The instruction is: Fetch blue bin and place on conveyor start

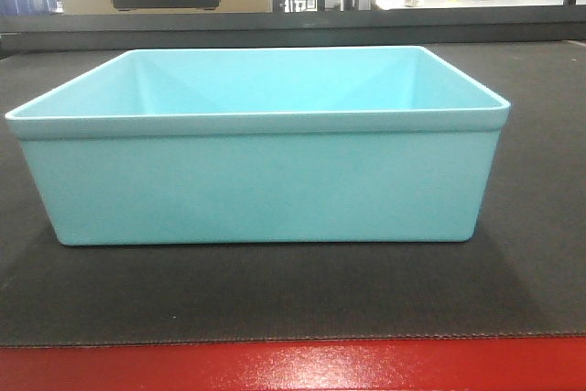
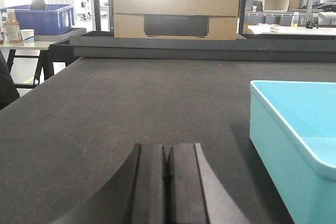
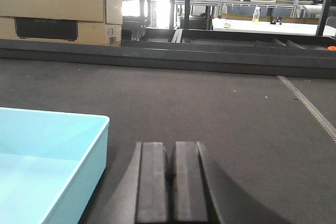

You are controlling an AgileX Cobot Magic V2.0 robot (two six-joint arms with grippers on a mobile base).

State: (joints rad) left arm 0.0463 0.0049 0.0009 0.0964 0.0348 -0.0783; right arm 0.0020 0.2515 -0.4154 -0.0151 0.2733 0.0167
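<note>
The blue bin sits upright on the conveyor belt, open side up, its long axis running parallel to the red front edge. The left gripper and right gripper flank it, both pressed closed and empty.

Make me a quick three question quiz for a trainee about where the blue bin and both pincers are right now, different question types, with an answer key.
1. True or false: the blue bin stands upright on the conveyor start.
2. Multiple choice: what is in the bin? A) a bottle B) a cardboard box C) nothing visible
3. Fill in: the left pincer and right pincer are both ____, one on each side of the bin, holding nothing.

Key:
1. True; it sits on the dark belt just behind the red front edge.
2. C
3. shut
</note>
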